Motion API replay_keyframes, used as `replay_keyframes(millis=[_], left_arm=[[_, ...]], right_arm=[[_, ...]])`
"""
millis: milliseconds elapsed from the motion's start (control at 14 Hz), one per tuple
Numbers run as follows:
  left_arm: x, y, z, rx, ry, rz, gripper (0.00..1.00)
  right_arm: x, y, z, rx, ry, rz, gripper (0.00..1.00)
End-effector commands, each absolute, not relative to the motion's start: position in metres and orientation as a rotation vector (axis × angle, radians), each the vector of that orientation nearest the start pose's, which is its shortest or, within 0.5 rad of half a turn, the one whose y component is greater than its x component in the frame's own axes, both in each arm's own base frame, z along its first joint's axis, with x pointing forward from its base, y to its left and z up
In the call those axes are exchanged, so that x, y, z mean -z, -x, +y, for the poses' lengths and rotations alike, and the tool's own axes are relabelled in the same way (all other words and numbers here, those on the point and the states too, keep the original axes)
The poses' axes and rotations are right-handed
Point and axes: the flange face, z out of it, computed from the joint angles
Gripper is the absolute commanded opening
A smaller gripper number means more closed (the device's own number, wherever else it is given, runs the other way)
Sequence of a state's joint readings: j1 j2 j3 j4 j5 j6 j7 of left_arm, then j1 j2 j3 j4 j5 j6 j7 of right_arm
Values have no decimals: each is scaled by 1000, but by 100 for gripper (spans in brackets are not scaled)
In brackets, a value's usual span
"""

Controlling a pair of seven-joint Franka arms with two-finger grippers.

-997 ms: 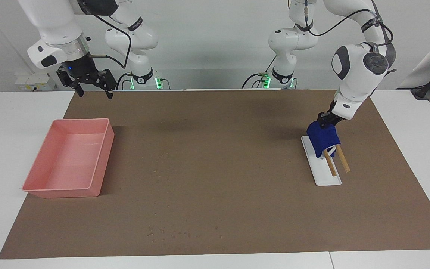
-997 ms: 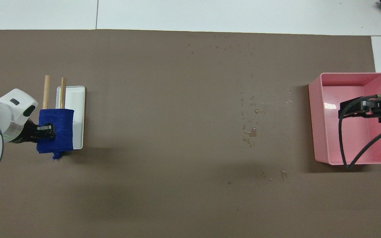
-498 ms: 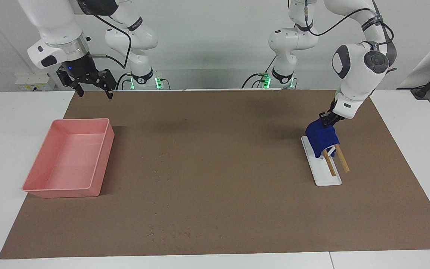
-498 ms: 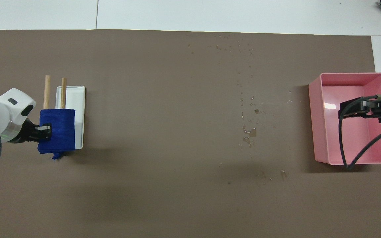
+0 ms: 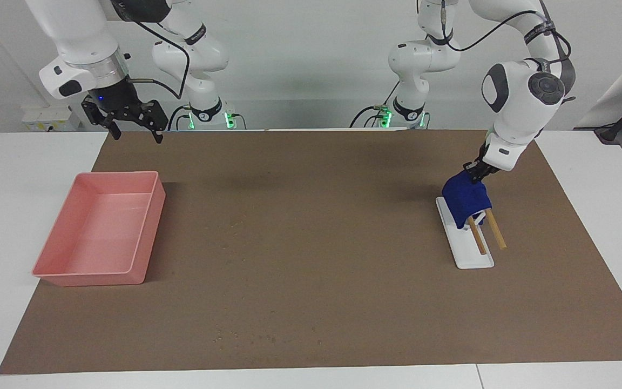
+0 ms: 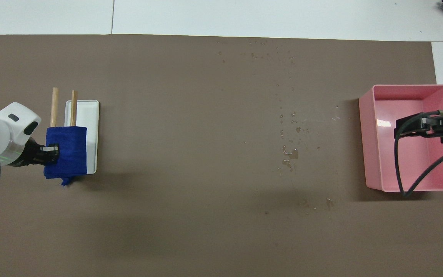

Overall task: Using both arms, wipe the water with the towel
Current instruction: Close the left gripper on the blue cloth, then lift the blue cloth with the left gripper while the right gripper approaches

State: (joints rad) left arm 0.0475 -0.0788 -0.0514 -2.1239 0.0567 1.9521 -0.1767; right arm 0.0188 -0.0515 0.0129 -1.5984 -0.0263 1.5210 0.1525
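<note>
A blue towel (image 5: 465, 199) hangs over two wooden rods (image 5: 495, 229) of a white-based rack (image 5: 465, 246) toward the left arm's end of the brown mat; it also shows in the overhead view (image 6: 67, 152). My left gripper (image 5: 476, 173) is shut on the towel's top edge, and it also shows in the overhead view (image 6: 50, 149). Water (image 6: 290, 152) lies as tiny droplets scattered in a band across the mat, faint in the facing view (image 5: 235, 336). My right gripper (image 5: 134, 131) is open and empty, and waits high over the pink tray (image 6: 417, 126).
A pink rectangular tray (image 5: 143, 237) sits at the right arm's end of the mat (image 5: 316, 270), also seen from overhead (image 6: 367, 146). White table surface surrounds the mat.
My left arm's wrist has hardly moved and the towel's top is about where it was. The right arm has not moved.
</note>
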Motion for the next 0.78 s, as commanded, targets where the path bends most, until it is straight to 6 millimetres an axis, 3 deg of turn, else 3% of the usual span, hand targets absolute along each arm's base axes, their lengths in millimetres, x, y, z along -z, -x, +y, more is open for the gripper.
replay_keyframes(millis=[0,285,712], left_arm=[[-439,-513,-3,-155,3071,-248,0],[-441,-512,-2,-171,3067,-265,0],[-482,-528,-2,-249,3066,-317,0]], right_arm=[[-637,-525,11,-44,3155,171,100],[-637,-525,11,-44,3156,166,100],[-639,-525,23,-36,3156,139,100]])
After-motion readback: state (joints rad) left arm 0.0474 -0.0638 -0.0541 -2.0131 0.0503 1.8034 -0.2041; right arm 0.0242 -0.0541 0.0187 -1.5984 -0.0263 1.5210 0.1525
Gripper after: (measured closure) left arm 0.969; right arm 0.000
